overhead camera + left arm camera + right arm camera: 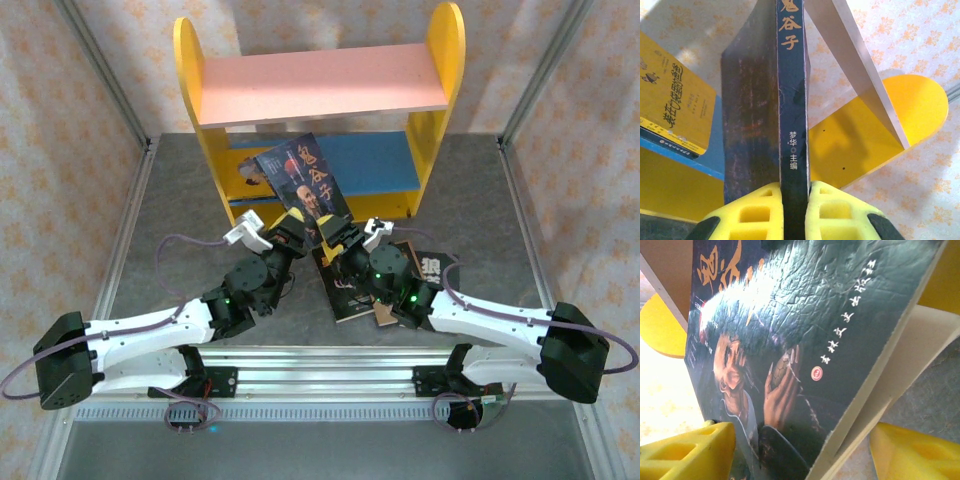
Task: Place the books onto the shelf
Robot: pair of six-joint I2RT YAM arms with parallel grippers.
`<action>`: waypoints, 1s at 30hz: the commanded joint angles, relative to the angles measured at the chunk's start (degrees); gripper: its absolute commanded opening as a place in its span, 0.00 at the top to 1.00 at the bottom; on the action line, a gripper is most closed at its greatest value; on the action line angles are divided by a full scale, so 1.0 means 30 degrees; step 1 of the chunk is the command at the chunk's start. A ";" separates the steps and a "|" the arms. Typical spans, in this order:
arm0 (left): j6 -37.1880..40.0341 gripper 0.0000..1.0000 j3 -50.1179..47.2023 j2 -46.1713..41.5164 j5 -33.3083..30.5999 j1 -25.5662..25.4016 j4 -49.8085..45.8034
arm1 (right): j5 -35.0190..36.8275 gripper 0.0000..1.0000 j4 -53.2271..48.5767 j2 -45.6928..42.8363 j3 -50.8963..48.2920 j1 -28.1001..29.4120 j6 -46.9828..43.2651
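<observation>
Left claw [794, 205] is clamped on the spine of one dark book [300, 178], held up just on the near side of the shelf [320, 85]. Right claw [800, 455] is wide, straddling the same book, with one pad [910, 452] clear of it. One yellow book [248, 172] sits on the blue lower board [370, 160], left end. At least two more dark books [350, 295] lie on the desk [480, 200] under the right arm [480, 320].

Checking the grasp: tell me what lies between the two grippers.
The dark portrait book, its lower edge between left gripper and right gripper, in the top external view.
</observation>
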 commanded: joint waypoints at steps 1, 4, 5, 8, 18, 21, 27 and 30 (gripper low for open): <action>0.0756 1.00 0.0108 0.0082 -0.0834 -0.0226 0.2434 | 0.0152 0.29 0.0892 0.0013 0.0284 0.0104 0.0348; 0.0927 1.00 0.0075 0.0178 -0.0877 -0.0244 0.2758 | 0.0093 0.26 0.0821 0.0014 0.0379 0.0102 0.0411; 0.1015 1.00 0.0047 0.0179 -0.0912 -0.0241 0.2828 | 0.0052 0.25 0.0799 0.0007 0.0383 0.0104 0.0513; 0.1251 1.00 -0.0085 0.0172 -0.0943 -0.0295 0.3181 | -0.0024 0.18 0.1025 0.0159 0.0379 0.0103 0.0791; 0.1113 1.00 -0.0507 0.0209 -0.1218 -0.0320 0.3451 | -0.0069 0.23 0.2093 0.1155 0.0646 0.0080 0.1263; 0.0919 1.00 -0.0737 0.0267 -0.1352 -0.0325 0.3568 | -0.0054 0.32 0.2567 0.1551 0.0748 0.0075 0.1470; 0.0492 1.00 -0.0893 0.0418 -0.1500 -0.0328 0.3282 | 0.0061 0.60 0.2662 0.1827 0.0807 -0.0039 0.1451; -0.0440 1.00 -0.0755 0.0313 -0.1657 -0.0335 0.1892 | 0.0063 0.71 0.2513 0.1681 0.0641 -0.0293 0.1188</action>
